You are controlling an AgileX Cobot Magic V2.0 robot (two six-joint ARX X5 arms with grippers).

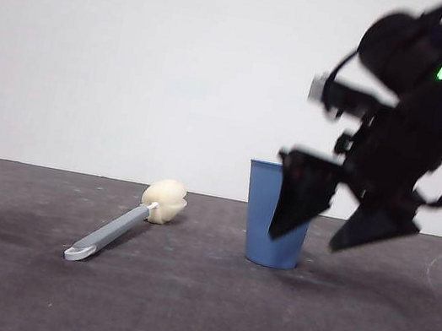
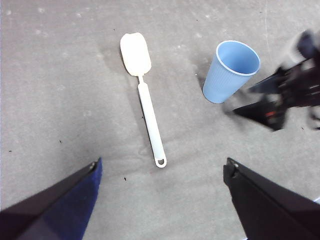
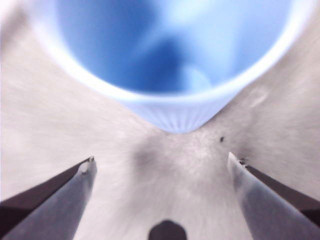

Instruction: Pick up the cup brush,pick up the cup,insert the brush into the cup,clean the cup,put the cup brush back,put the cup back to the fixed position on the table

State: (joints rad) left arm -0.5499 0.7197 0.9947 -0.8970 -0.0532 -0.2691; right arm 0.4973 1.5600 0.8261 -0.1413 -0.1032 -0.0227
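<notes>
The right gripper (image 1: 338, 229), jaws apart, draws away from the cup (image 1: 263, 216). The brush (image 1: 120, 229) lies untouched below the open left gripper (image 2: 160, 200). Next, it must back clear of the cup.

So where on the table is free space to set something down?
Bare table lies beside the brush on its far side from the cup, and between the two. Crowded at the cup: the open right gripper is beside it.
</notes>
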